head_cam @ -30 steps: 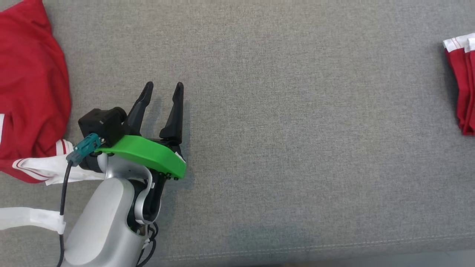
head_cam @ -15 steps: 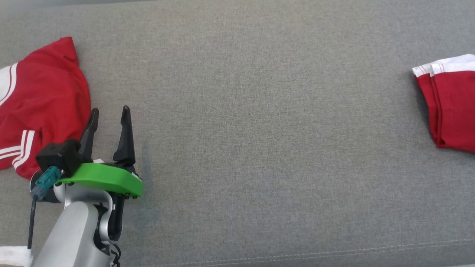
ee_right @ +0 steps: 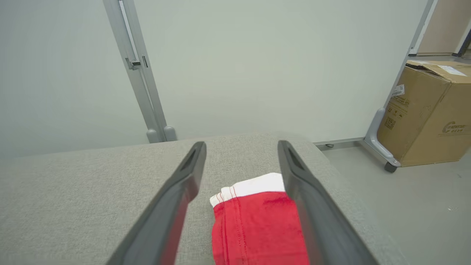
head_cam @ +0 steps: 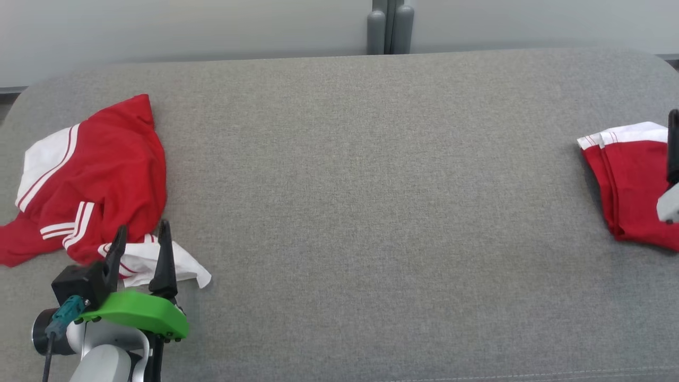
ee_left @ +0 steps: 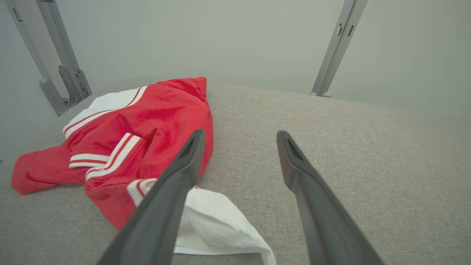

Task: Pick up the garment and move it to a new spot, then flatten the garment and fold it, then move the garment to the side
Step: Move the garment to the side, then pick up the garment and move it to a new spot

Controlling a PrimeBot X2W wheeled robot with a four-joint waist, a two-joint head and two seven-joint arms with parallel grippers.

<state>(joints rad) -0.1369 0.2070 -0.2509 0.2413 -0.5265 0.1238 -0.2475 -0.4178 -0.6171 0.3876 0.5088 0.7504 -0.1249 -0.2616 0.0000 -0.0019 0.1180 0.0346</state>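
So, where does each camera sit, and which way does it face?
Head view: on the head, facing forward and down at the grey cushion; left end effector lower left, one right finger far right.
Left wrist view: on the left wrist, facing along its open fingers toward the crumpled red garment.
Right wrist view: on the right wrist, facing along the open right end effector toward the folded red garment.
Shared: head view shows both garments too.
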